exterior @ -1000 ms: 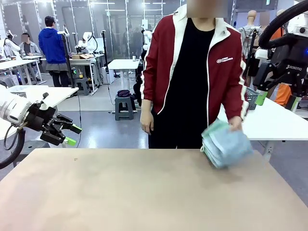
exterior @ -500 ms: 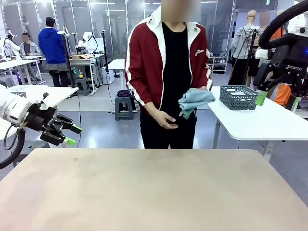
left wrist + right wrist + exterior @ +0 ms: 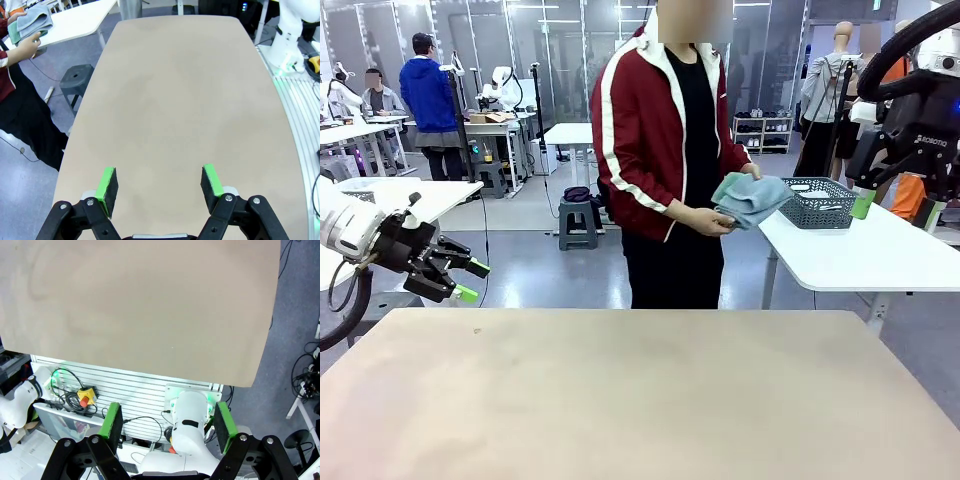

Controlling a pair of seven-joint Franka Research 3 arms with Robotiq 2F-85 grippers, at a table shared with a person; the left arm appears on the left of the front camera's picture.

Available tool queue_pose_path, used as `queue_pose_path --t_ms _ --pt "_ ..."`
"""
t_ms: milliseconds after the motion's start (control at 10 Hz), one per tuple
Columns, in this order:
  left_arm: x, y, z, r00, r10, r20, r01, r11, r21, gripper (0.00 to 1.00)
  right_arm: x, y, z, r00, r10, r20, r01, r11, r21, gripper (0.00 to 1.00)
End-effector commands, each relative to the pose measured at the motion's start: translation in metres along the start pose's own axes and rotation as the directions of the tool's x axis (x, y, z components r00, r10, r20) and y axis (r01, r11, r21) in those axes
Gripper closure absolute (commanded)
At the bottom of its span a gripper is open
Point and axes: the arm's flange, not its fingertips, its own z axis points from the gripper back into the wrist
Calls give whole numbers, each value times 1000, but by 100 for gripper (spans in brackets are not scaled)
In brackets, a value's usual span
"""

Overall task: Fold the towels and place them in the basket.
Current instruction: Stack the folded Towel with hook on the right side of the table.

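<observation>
Turned toward the basket [image 3: 817, 203] at two o'clock, the person holds the towels [image 3: 750, 198] beside it. Left tool [image 3: 470, 280] and right tool [image 3: 167, 426] hang spread, empty. Next: towels onto the bench [image 3: 640, 400].

Bare table [image 3: 620, 400] gives free passage throughout; the person [image 3: 665, 170] at its far edge perhaps blocks reaching beyond

The table [image 3: 620, 400] has a plain, pale tan top, and the side table [image 3: 880, 255] is white. The person's jacket [image 3: 640, 140] is dark red with white stripes down the sleeves and a white collar, over a black top, and the towels [image 3: 750, 197] are light blue and mint green, beside a dark grey basket [image 3: 817, 203] with mesh sides. The left gripper [image 3: 472, 281] and the right gripper [image 3: 168, 422] are black with bright green pads on white arms.
</observation>
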Motion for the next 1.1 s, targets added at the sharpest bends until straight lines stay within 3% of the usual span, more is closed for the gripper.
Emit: queue_pose_path --t_ms 0,1000 --pt "0 0 0 1000 1 4 -1 1000 5 15 2 -1 0 1000 -6 11 6 1000 -2 9" --pt "0 0 0 1000 1 4 -1 1000 5 15 2 -1 0 1000 -6 11 6 1000 -2 9"
